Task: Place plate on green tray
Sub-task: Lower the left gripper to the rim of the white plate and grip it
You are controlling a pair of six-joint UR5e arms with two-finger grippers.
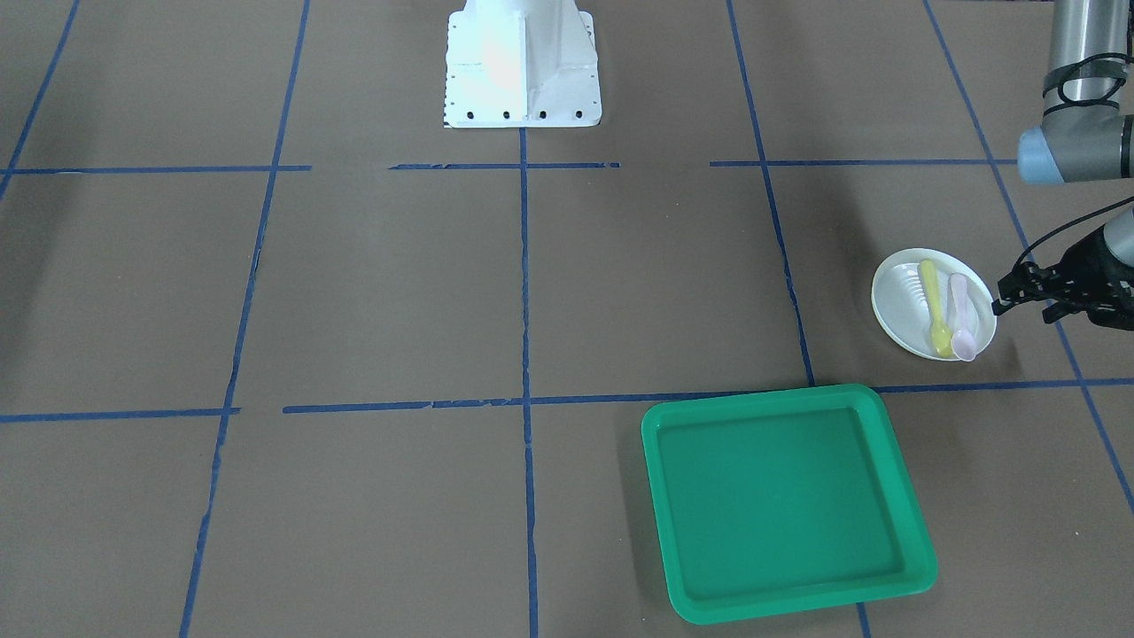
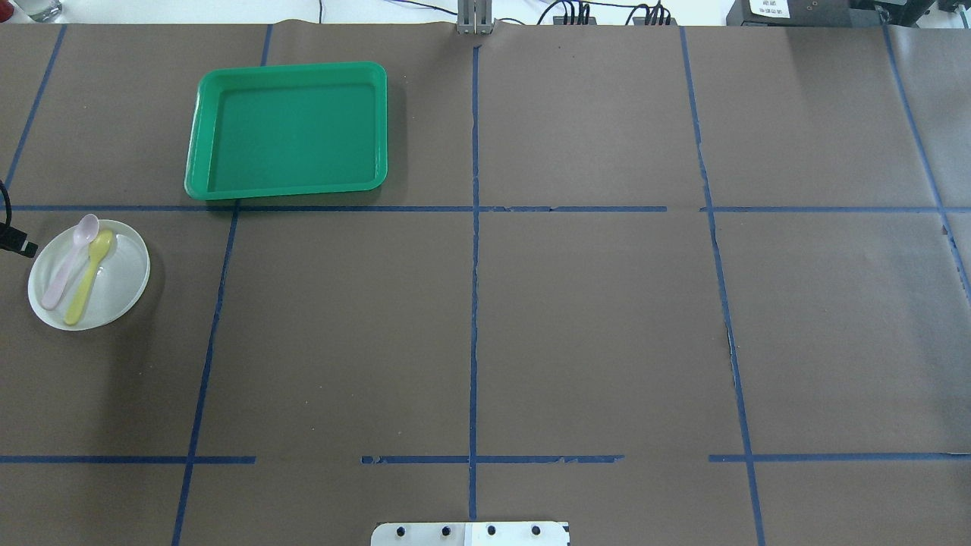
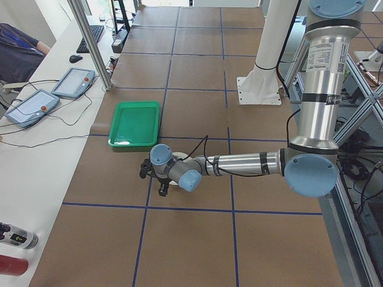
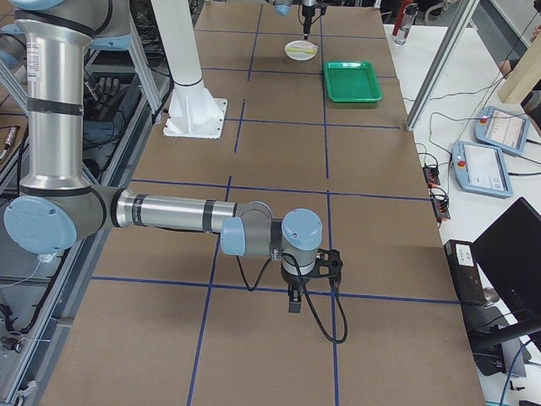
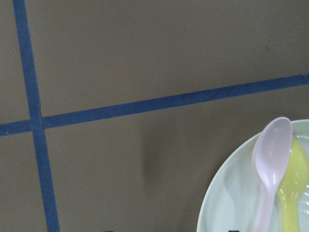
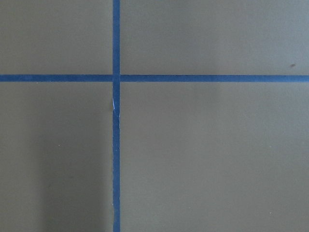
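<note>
The white plate (image 1: 899, 306) lies on the brown table at the robot's left side, also seen from overhead (image 2: 121, 277). A yellow spoon (image 1: 932, 306) and a pale pink spoon (image 1: 960, 315) lie on it. The green tray (image 1: 784, 501) is empty, a short way from the plate, farther from the robot's base (image 2: 288, 130). My left gripper (image 1: 1001, 298) hangs low just beside the plate's outer rim, jaws spread, empty. The left wrist view shows the plate's edge (image 5: 231, 203) at lower right. My right gripper (image 4: 304, 279) shows only in the right side view, far from both; its jaws are open.
Blue tape lines cross the brown table cover. The robot's white base (image 1: 521, 66) stands at the table's middle edge. Tablets and cables (image 3: 54, 92) lie on the white bench beyond the tray. A metal post (image 3: 90, 42) stands near the tray's far side.
</note>
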